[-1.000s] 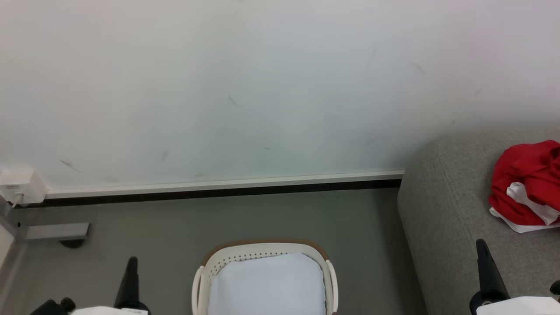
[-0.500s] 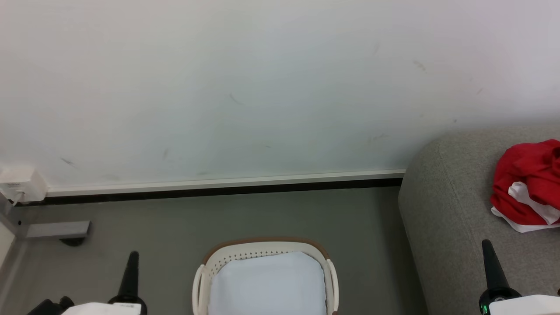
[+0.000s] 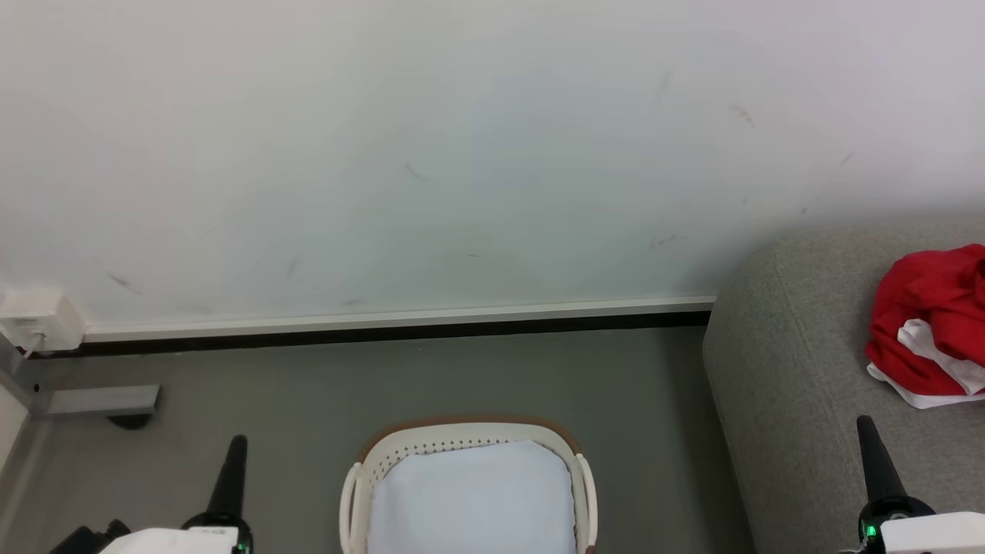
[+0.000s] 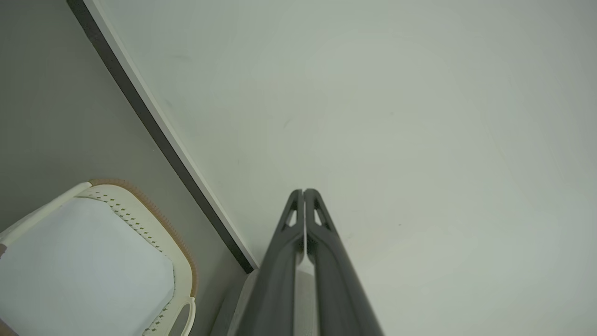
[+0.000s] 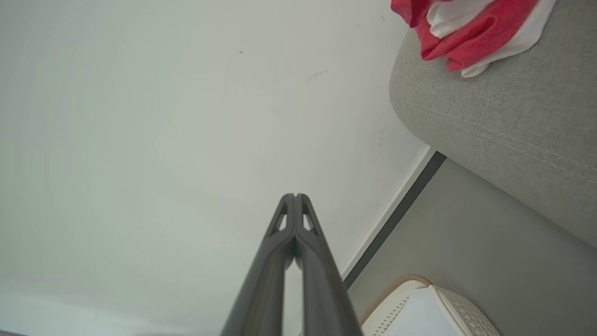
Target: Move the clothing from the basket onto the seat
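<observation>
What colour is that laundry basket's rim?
The basket rim is brown; the head view shows it best.

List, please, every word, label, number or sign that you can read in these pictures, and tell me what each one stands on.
No text here can be read.
On the wall box: a faint grey mark, too small and blurred to read.
On the clothing: red and white folds, with no print or emblem showing.
On the basket and the seat: no label or sign to be seen.
</observation>
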